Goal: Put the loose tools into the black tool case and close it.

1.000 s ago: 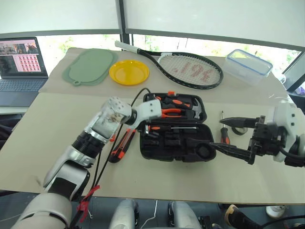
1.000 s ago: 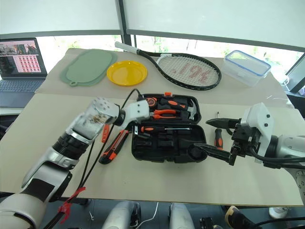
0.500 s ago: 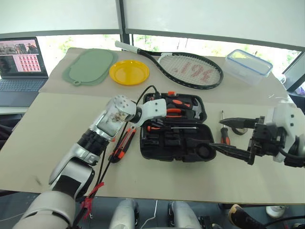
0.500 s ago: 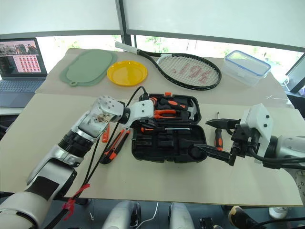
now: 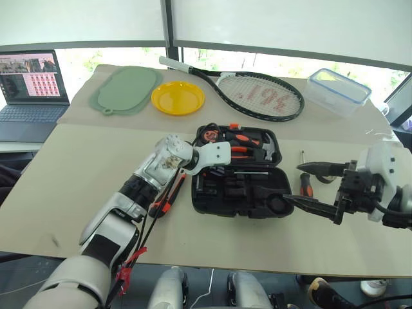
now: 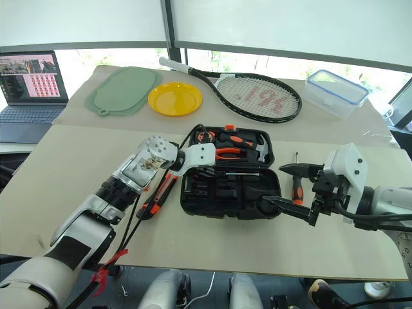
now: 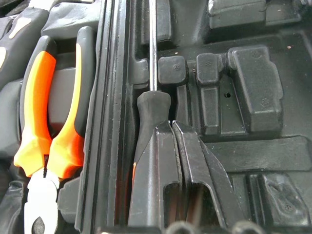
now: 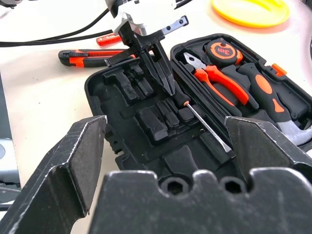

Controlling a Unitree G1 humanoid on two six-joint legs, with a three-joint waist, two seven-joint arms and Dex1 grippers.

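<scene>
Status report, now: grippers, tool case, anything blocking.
Left gripper shut, pressing a screwdriver into the open black tool case. Right gripper open, empty, beside case. Utility knife and second screwdriver loose on table; nothing blocking.

2 screwdrivers (image 6: 297,188), 1 case (image 6: 226,193), 1 knife (image 6: 156,196).

We cannot see most of the screwdriver (image 7: 152,105) handle behind the left claw (image 7: 178,127), and the laptop (image 5: 29,90) is cut by the picture's edge.
</scene>
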